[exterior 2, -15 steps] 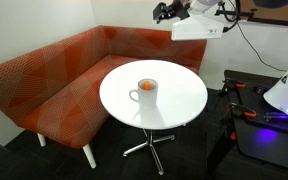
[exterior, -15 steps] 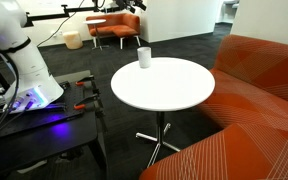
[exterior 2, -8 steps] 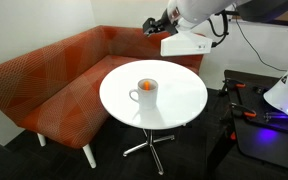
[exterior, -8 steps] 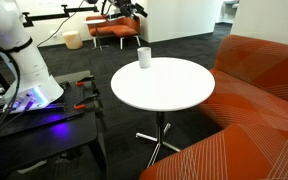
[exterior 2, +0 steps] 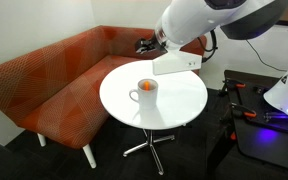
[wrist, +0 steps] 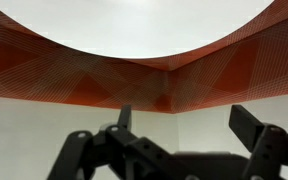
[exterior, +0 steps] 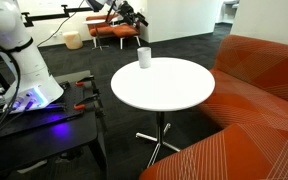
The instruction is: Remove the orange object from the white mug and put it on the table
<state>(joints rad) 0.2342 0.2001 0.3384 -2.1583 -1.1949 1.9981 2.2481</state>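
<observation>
The white mug [exterior 2: 145, 93] stands on the round white table [exterior 2: 180, 103], with the orange object [exterior 2: 147, 85] showing inside its rim. In an exterior view the mug [exterior: 144, 57] sits at the table's [exterior: 174, 92] far edge; the orange piece is hidden there. My gripper [exterior 2: 142, 45] hangs in the air above the table's far side, higher than the mug and apart from it; it also shows in an exterior view [exterior: 134, 17]. In the wrist view its fingers [wrist: 184, 125] are spread open and empty, with the table edge [wrist: 134, 25] at the top.
An orange corner sofa [exterior 2: 54, 80] wraps around the table, also in an exterior view [exterior: 264, 80]. The dark bench with the robot base [exterior: 44, 120] stands beside the table. An orange armchair [exterior: 109, 30] stands far back.
The arm has swung down and across toward the table, bringing the gripper lower and closer to the mug. The mug and the orange object have not moved.
</observation>
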